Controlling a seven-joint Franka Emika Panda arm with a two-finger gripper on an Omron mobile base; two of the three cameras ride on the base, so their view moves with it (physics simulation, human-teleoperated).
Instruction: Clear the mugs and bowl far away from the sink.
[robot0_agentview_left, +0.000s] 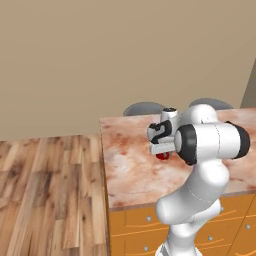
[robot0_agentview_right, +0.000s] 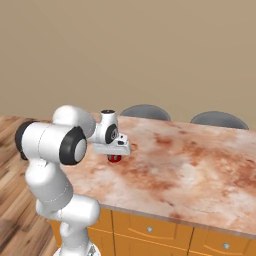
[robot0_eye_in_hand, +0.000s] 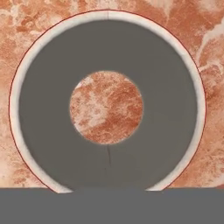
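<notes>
Looking from the left base view, the two-finger gripper (robot0_agentview_left: 161, 152) on the white arm points straight down over the reddish marble-patterned countertop (robot0_agentview_left: 130, 170), and the small glossy red mug (robot0_agentview_left: 162, 156) peeks out just beneath the hand, at about six o'clock from the wrist; only a sliver of red shows, so whether its base touches the counter cannot be told. From the right base view, the same red mug (robot0_agentview_right: 115, 158) sits directly under the gripper (robot0_agentview_right: 115, 154), near the counter's left end, with two grey chair backs (robot0_agentview_right: 145, 111) beyond the far edge at twelve o'clock. The fingers are apart, not pinching the mug's thin wall. In the hand view, the camera stares down into the mug (robot0_eye_in_hand: 107, 105): a pale rim rings a dark grey inside, with marble showing through the middle. As a judgement, this mug is light, rigid and glazed, so slippery; a pinch across the wall at the rim suits it, kept upright, since a tilted grip could let it rotate or slide out.
</notes>
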